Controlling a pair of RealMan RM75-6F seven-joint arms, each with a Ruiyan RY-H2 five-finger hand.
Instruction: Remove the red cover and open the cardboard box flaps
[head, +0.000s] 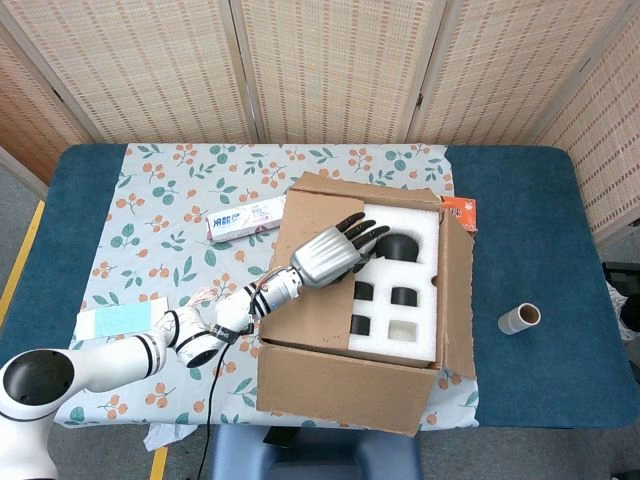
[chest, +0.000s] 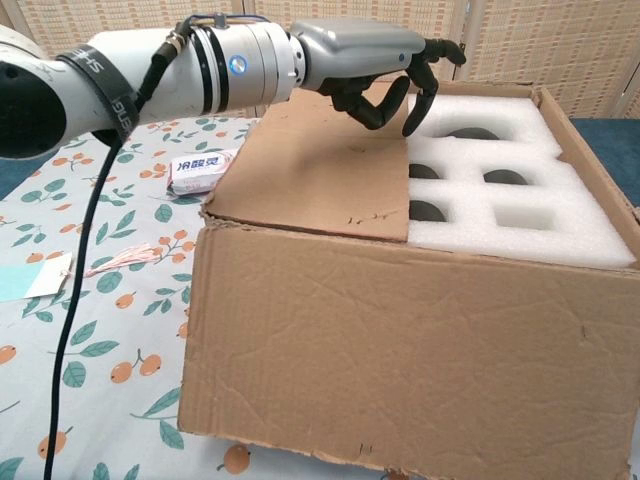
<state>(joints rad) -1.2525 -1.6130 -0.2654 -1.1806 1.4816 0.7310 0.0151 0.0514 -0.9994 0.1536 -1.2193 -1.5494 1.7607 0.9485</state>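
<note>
The cardboard box (head: 340, 385) (chest: 400, 340) stands in the middle of the table. Its left flap (head: 310, 295) (chest: 310, 170) lies folded flat over the left half of the opening. The right flap (head: 458, 290) hangs down outside the box. White foam (head: 425, 270) (chest: 560, 215) with several dark cut-outs fills the uncovered half. My left hand (head: 335, 250) (chest: 385, 70) hovers over the flap's inner edge beside the foam, fingers spread and curled downward, holding nothing. A flat red-orange piece (head: 460, 212) lies behind the box's right corner. My right hand is out of sight.
A white toothpaste carton (head: 245, 220) (chest: 200, 170) lies on the floral cloth left of the box. A pale blue card (head: 115, 322) with a tassel sits near the front left. A cardboard roll (head: 520, 318) stands on the blue table to the right.
</note>
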